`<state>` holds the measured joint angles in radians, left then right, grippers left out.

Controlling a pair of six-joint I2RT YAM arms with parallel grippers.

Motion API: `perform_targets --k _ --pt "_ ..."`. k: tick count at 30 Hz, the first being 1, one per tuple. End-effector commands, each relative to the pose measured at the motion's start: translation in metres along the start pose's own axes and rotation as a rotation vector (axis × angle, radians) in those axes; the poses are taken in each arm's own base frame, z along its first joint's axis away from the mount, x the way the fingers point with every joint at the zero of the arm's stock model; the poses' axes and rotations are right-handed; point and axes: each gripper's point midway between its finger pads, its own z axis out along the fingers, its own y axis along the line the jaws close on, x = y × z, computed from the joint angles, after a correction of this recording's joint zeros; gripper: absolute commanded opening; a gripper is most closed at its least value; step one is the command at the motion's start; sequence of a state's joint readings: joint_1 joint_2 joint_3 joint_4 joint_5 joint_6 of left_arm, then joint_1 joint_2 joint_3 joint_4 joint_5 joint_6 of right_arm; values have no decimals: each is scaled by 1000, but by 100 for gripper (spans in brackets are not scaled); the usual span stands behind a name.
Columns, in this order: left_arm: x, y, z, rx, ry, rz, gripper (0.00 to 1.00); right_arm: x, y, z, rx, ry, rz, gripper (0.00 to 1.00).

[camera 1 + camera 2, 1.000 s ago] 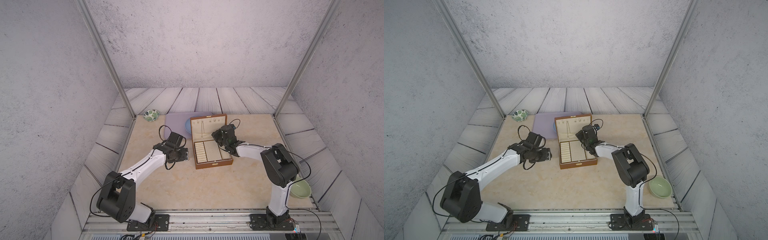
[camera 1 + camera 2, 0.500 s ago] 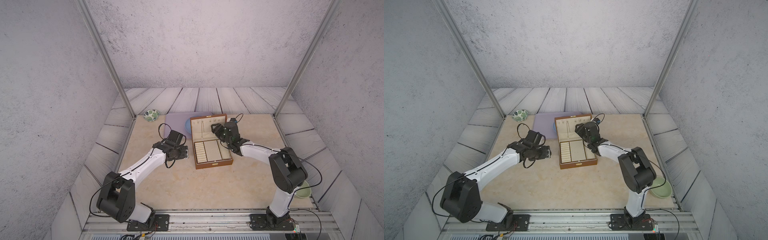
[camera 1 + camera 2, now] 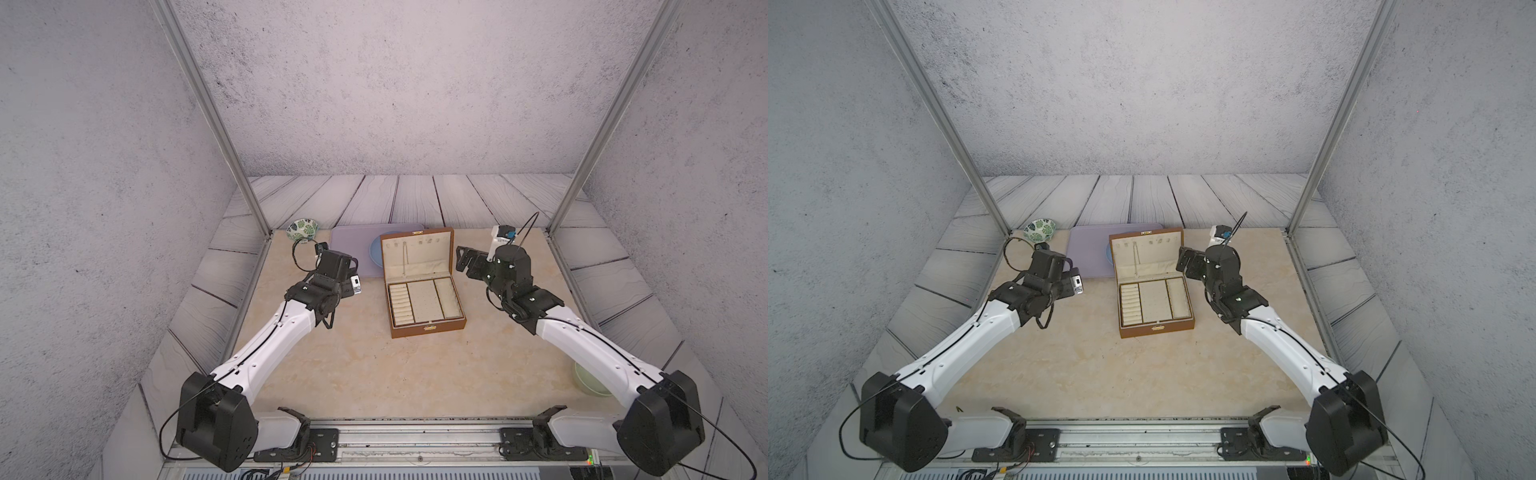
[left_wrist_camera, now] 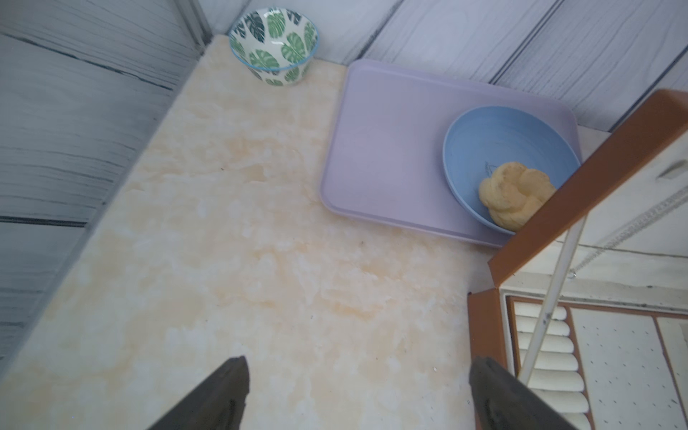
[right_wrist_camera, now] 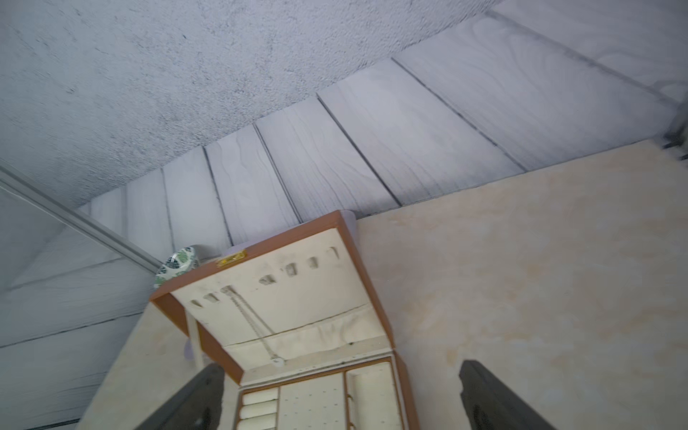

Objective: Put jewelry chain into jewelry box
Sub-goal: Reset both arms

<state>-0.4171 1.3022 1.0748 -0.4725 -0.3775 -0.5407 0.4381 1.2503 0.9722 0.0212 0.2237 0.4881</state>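
Observation:
The brown jewelry box [image 3: 428, 328] [image 3: 1156, 328] stands open in the middle of the table, lid upright. The thin jewelry chain [image 3: 404, 259] [image 5: 253, 324] [image 4: 629, 227] hangs down the cream lining inside the lid, its small end piece near the hinge. Right of the lid, my right gripper [image 3: 465, 262] [image 3: 1187, 262] [image 5: 342, 366] is open, empty and clear of the box. My left gripper [image 3: 334, 259] [image 3: 1050, 259] [image 4: 359, 363] is open over bare table left of the box, holding nothing.
A lilac tray [image 3: 353, 245] [image 4: 387, 149] lies behind the box, carrying a blue bowl [image 4: 495, 149] with a yellow pastry [image 4: 513, 193]. A leaf-patterned bowl [image 3: 302, 230] sits at the back left corner. A pale green bowl [image 3: 590, 380] sits at front right under the right arm.
My right gripper opened and pulled back from the lid to the right, leaving the chain hanging inside. The left jaws opened wider and the arm shifted slightly.

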Motion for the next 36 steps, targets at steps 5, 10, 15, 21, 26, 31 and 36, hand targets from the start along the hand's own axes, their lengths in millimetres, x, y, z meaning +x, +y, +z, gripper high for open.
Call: perform_targets --k 5,10,15,21,26,31,36 --pt "1 74 26 -290 -158 35 98 25 -97 -4 350 -40 -357 99" --pt "13 124 58 -396 -122 49 98 50 -153 -1 498 -56 -426 99" --pt "12 130 95 -386 -101 175 98 87 -191 24 527 8 -411 99" --pt "20 112 117 -218 -233 207 98 102 -206 36 476 32 -362 99" --pt "29 102 108 -101 -304 218 98 114 -196 39 313 -13 -349 99" --pt "37 91 106 -1 -402 239 98 119 -200 39 328 14 -339 99" --pt "36 99 112 -14 -324 208 98 115 -199 38 327 -32 -342 99"
